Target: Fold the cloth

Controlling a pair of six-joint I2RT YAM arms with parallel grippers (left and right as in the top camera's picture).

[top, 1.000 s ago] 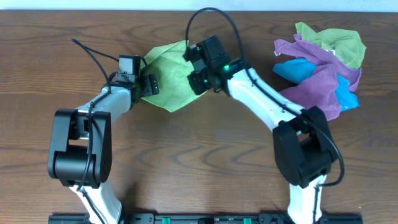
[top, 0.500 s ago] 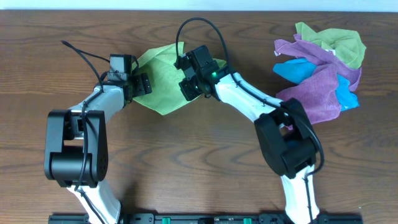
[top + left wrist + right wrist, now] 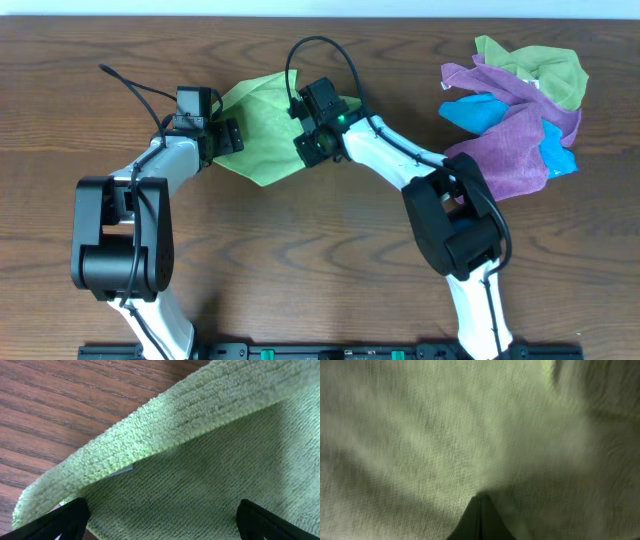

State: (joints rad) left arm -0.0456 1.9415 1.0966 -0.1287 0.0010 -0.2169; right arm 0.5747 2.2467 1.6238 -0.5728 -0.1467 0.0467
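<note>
A light green cloth lies on the wooden table at the back centre, partly doubled over with a folded edge on top. My left gripper is at its left corner. In the left wrist view its fingers are spread wide open over the cloth, and a folded edge crosses above them. My right gripper is on the cloth's right side. In the right wrist view its fingertips are pressed together with the cloth bunched at their tip.
A heap of purple, blue and green cloths lies at the back right. Bare wooden table stretches in front of the green cloth. Black cables loop over both wrists.
Both grippers and the green cloth shifted left over the first half second. Since then the right gripper has moved down towards the table and the left arm has held still.
</note>
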